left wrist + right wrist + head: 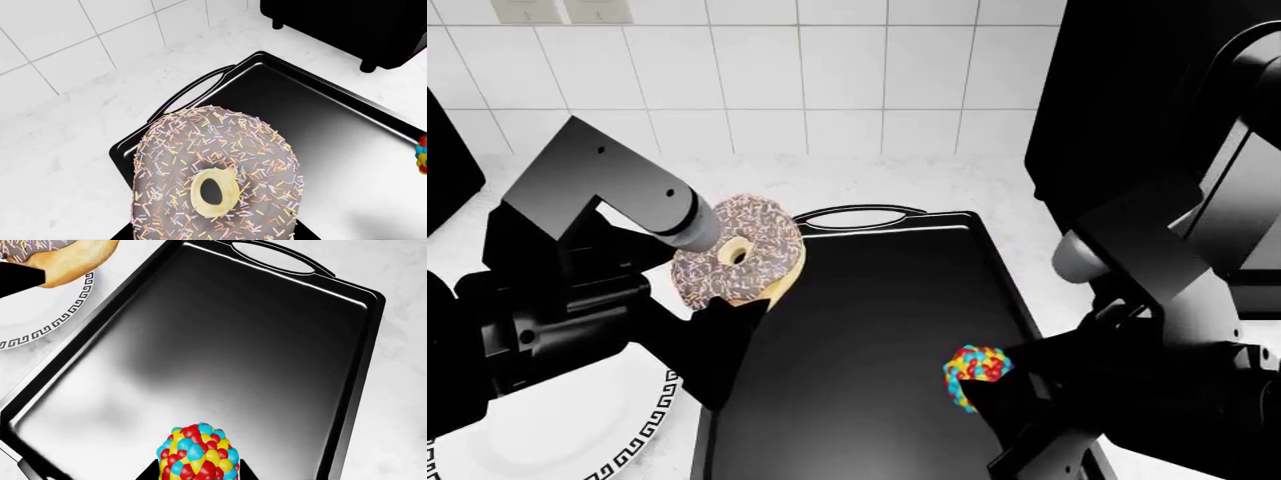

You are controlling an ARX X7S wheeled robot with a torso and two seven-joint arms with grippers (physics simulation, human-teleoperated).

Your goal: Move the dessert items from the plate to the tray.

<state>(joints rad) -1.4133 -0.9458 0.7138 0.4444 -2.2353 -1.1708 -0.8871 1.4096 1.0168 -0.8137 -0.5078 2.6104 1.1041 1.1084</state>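
The tan donut (741, 262) with chocolate icing and pale sprinkles hangs tilted over the far left corner of the black tray (868, 320), with my left gripper (737, 298) shut on it. In the left wrist view the donut (213, 175) fills the foreground above the tray (320, 115). My right gripper (988, 388) is shut on the red, blue and yellow candy lump (973, 372) over the tray's near right part. In the right wrist view the lump (199, 454) sits between both fingers (151, 472), just above the tray floor (233, 340). The plate (574, 425) is bare.
The white plate (47, 327) with its black key-pattern rim lies left of the tray on the marble counter. A black toaster (347, 25) stands to the right of the tray, toward the back. The tray's black handle (854, 212) faces the white tiled wall (827, 70).
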